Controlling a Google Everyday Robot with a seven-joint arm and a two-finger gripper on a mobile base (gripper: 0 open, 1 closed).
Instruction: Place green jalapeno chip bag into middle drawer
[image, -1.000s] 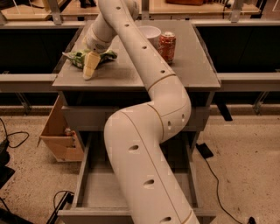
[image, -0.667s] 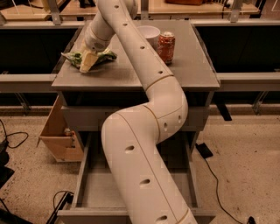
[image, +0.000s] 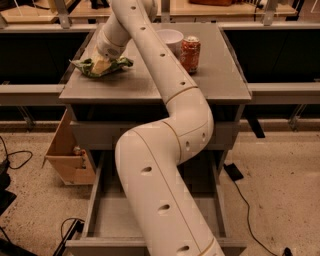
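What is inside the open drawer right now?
Bare grey floor shows in the drawer; the arm covers its middle. The chip bag lies on the cabinet top, under the gripper.

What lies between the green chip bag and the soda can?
The robot's arm, in the camera view; its tool is at the green chip bag.

Picture-left desk (image: 215, 82) side: hand (image: 102, 65) on bag (image: 122, 63). Past the arm (image: 165, 200), bowl (image: 170, 37) and can (image: 190, 54) close in. Desk front open. Below, drawer (image: 107, 222) pulled out; arm blocks its middle, picture-left strip free.
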